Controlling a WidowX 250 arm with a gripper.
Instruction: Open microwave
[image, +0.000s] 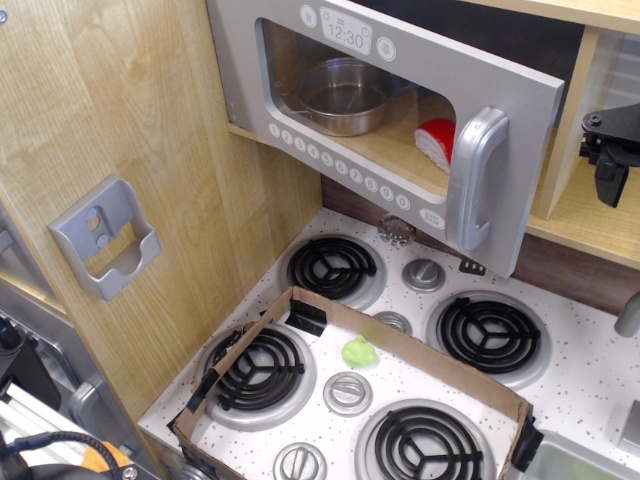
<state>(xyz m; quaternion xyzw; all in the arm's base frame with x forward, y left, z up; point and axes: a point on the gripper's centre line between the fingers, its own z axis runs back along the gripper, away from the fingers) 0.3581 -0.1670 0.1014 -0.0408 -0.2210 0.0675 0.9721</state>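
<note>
The silver-grey microwave door (300, 110) stands swung out from the cabinet, hinged at the left. Its silver loop handle (472, 180) is at the right end. Through the clear window I see a steel pot (343, 95) and a red-and-white item (437, 140) on the wooden shelf inside. The clock display (344, 36) reads 12:30 above a row of round number buttons (340, 168). My black gripper (612, 158) is at the right edge, well right of the handle and apart from it, over the open shelf; I cannot tell how its fingers stand.
Below is a white speckled stovetop with several black coil burners (331, 268) and silver knobs (423, 274). A cardboard frame (300, 305) lies on it with a green lump (359, 352) inside. A grey plastic bracket (104, 238) hangs on the wooden wall at left.
</note>
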